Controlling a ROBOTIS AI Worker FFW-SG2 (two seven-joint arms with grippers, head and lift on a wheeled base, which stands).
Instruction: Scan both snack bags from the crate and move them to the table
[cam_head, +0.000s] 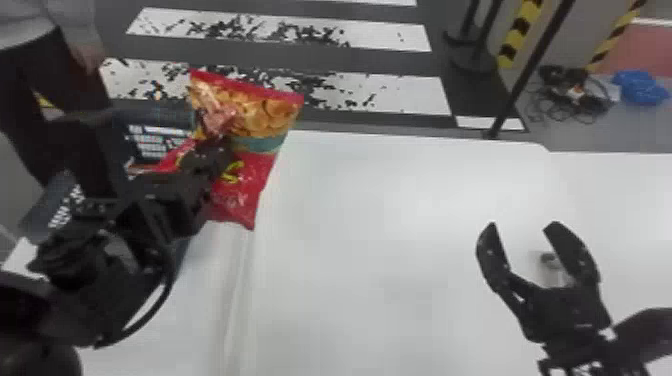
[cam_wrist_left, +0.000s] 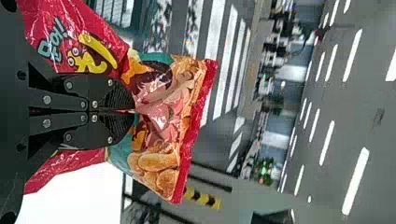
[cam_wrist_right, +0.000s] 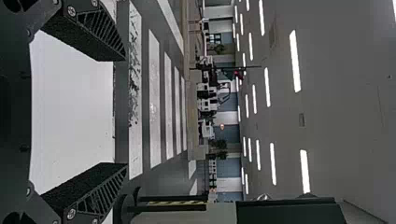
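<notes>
The left tool holds one bag, pinched near the middle. In the left wrist view, the fingers of the left tool press together on the film, which is drawn in and creased around them. The bag is raised and tilted in the head view, its food print and straight red edge up and away from the robot, its plain red part nearer. Red film shows on both sides of the fingers.

The right tool holds nothing and stands wide, its two fingers well apart, over the right part of the table. The right wrist view confirms the wide gap at the right tool.

The crate, dark with slotted walls, is at the robot's left, partly hidden by the left arm and the bag. Its contents cannot be told. The table is white. A small grey item shows between the right tool's fingers as seen from the head; its nature cannot be told. Beyond the table is a floor with worn white stripes, a black post and a blue bundle
</notes>
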